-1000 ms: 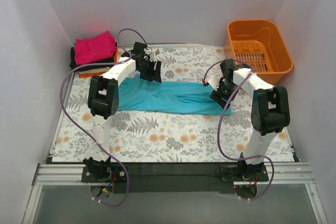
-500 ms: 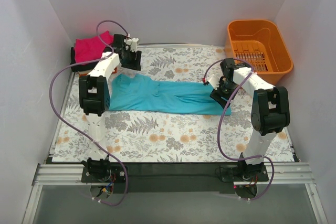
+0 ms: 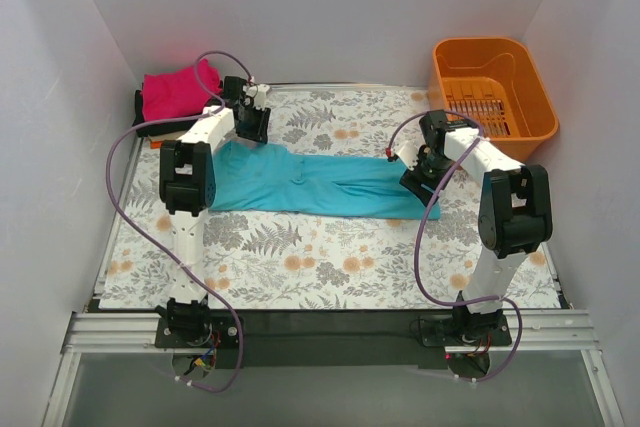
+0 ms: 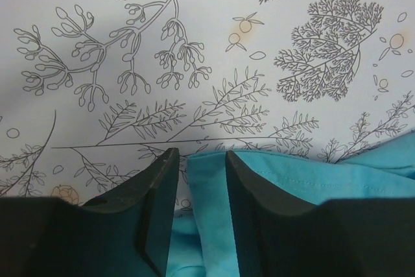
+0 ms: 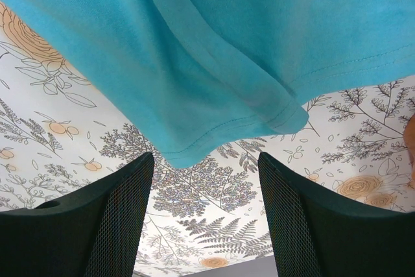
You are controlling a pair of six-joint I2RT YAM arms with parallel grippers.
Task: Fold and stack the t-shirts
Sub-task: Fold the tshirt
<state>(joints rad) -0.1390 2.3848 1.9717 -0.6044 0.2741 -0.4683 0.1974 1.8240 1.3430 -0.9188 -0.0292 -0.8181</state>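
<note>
Flat on the desk [image 3: 300, 267], a long band from 9 to 3 o'clock: the teal shirt [image 3: 320, 185]. At its far 9 o'clock corner, the left pincer [image 4: 201, 160], narrow, cloth edge between the fingers; cannot tell if truly pinched. Over the 3 o'clock end, the right pincer [image 5: 205, 160], wide and empty.

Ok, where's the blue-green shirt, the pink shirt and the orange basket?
teal shirt [image 3: 320, 185], top view, its middle.
pink shirt [image 3: 178, 90], top view, its upper fold.
orange basket [image 3: 480, 59], top view, its back wall.
</note>
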